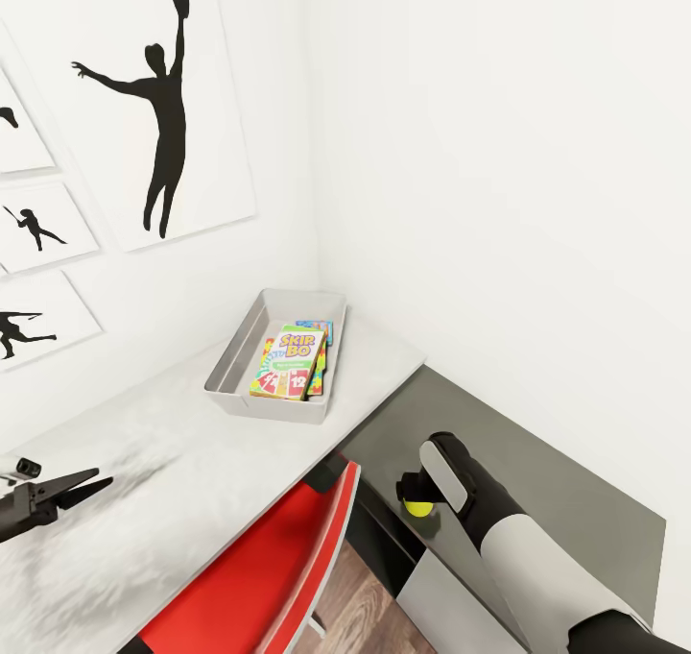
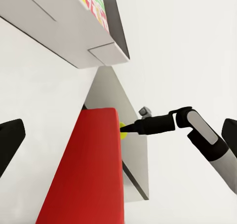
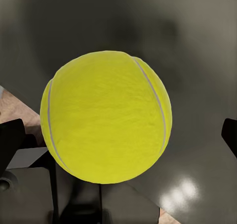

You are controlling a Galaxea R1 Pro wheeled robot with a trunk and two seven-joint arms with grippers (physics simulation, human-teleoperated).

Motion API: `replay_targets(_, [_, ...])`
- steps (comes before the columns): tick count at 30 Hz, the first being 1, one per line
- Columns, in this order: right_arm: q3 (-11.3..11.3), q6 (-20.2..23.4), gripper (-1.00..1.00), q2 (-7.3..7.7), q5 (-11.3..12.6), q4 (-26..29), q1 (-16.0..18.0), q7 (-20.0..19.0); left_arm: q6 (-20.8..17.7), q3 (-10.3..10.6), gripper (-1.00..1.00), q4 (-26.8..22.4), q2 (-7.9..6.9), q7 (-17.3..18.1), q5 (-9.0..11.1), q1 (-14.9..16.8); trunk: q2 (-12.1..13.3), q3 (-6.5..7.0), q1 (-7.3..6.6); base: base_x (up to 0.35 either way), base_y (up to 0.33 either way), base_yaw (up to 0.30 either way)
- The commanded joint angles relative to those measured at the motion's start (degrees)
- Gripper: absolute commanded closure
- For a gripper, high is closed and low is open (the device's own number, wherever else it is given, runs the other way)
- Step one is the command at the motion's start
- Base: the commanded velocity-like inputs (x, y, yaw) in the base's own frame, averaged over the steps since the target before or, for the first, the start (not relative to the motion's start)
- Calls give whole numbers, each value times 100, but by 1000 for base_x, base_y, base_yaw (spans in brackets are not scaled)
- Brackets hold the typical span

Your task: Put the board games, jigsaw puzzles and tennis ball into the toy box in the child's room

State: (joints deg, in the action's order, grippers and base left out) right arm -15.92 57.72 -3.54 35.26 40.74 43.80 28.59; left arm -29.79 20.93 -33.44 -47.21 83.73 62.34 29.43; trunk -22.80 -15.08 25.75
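Your tennis ball point(image 3: 106, 116) is bright yellow-green and fuzzy, with a thin pale seam curving down one side and another along the opposite edge. In the right wrist view it sits large and centred, with the dark finger tips of your right gripper point(image 1: 418, 500) showing at either edge of that picture. They look clear of the ball's sides there, so the gripper is not pinching the ball but merely poised around it. From the head view the ball point(image 1: 418, 509) peeks out just under the gripper, over the dark grey cabinet point(image 1: 537, 472) and near its front edge. It lies well apart from the toy box point(image 1: 288, 304).

The toy box stands on the white table point(image 1: 192, 462), close to the room's corner. Inside it you can see the Skip-Bo board game point(image 1: 287, 361) leaning on top, with the bright pieces of a jigsaw puzzle point(image 1: 321, 347) showing behind it.

Your left gripper point(image 1: 75, 487) hangs over the near left part of the table, fingers parted and holding nothing. The red chair point(image 1: 259, 577) stands tucked in below the table edge, between your two arms
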Motion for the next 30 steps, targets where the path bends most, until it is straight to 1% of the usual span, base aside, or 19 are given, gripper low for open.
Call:
replay_targets(1, [-17,11,-100,2,60,4,6,59,-59,42,-100,5,-8,23,42,10,-12,-11,4,0,0,0])
replay_targets(30, [-17,11,-100,2,51,4,6,59,-53,42,-100,13,-7,38,32,10,-12,-11,4,0,0,0])
